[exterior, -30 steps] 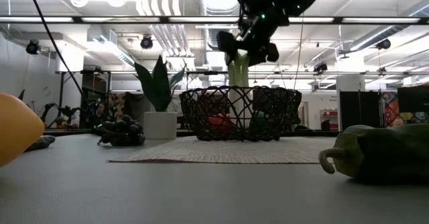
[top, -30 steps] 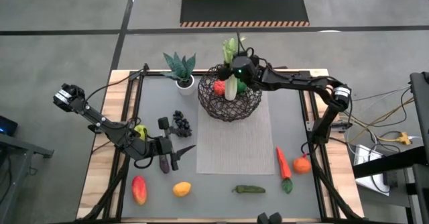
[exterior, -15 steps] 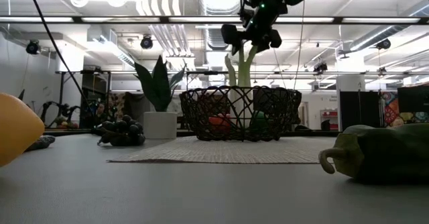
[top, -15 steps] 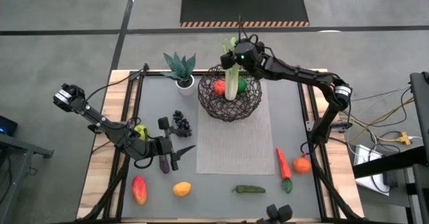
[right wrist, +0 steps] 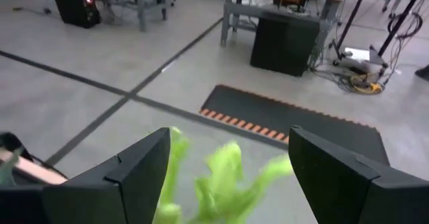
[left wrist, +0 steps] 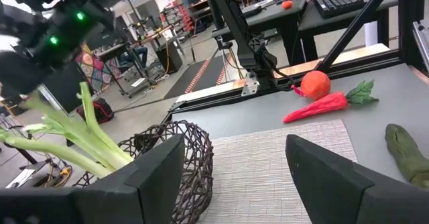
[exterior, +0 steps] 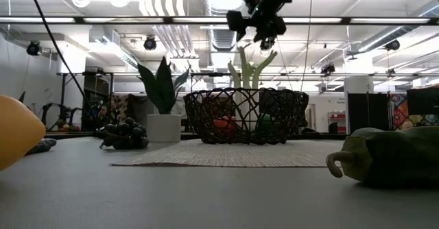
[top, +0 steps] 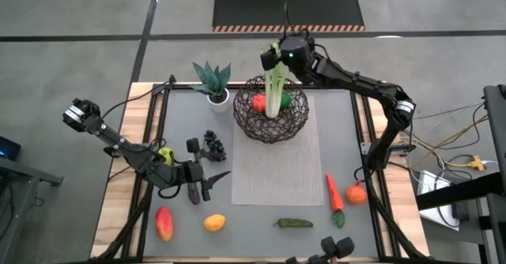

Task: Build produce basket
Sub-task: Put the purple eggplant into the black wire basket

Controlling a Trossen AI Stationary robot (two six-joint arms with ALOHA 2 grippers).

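Observation:
The dark wire basket [top: 271,115] stands on a grey mat at the table's far middle. A green-white leek [top: 274,86] stands upright in it with its lower end inside, beside a red fruit [top: 258,103] and a green one [top: 285,102]. My right gripper [top: 270,57] hangs open above the leek's leaves [right wrist: 221,177], clear of them in the low view [exterior: 255,30]. My left gripper [top: 207,173] waits open and level at the table's left, next to a purple eggplant [top: 194,193], with nothing between its fingers [left wrist: 234,143].
Grapes [top: 213,144] and a potted plant [top: 213,86] lie to the left of the basket. A carrot [top: 334,193] and an orange [top: 356,193] are at the right. A green pepper [top: 294,224], an orange-yellow fruit [top: 214,222] and a red fruit [top: 164,223] line the near edge.
My right gripper has risen from the leek's upper stalk to above its leaves, going toward the far edge and rolling a little, its fingers staying apart. The leek stays standing in the basket.

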